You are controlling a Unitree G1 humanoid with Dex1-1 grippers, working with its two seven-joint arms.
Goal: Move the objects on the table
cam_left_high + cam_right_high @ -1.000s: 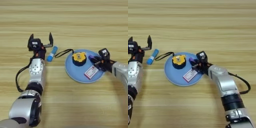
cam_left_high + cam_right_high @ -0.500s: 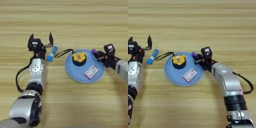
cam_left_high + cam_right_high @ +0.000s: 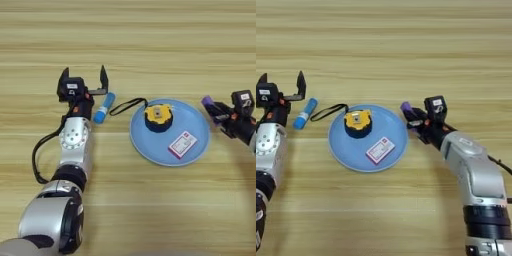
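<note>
Just off the blue plate's (image 3: 338, 147) rim at three o'clock, the right gripper (image 3: 417, 120) pinches the short purple stick (image 3: 409, 110), its fingers pressed on the lower part while the purple tip pokes out toward ten o'clock, so the stick's long axis runs from ten to four. It hangs above the wooden surface (image 3: 150, 40). On the plate sit the yellow-and-black tape measure (image 3: 158, 117) near the rim at eleven o'clock, its black cord (image 3: 126, 105) trailing off toward nine, and a small white-and-pink card (image 3: 182, 144) toward four; its print is too small to read. The left gripper (image 3: 84, 80) rests well out at nine o'clock, fingers spread wide and empty, with a blue tube (image 3: 104, 107) just beside it at four o'clock, lying roughly one to seven. That arm is plainly the nearer one for the tube.
</note>
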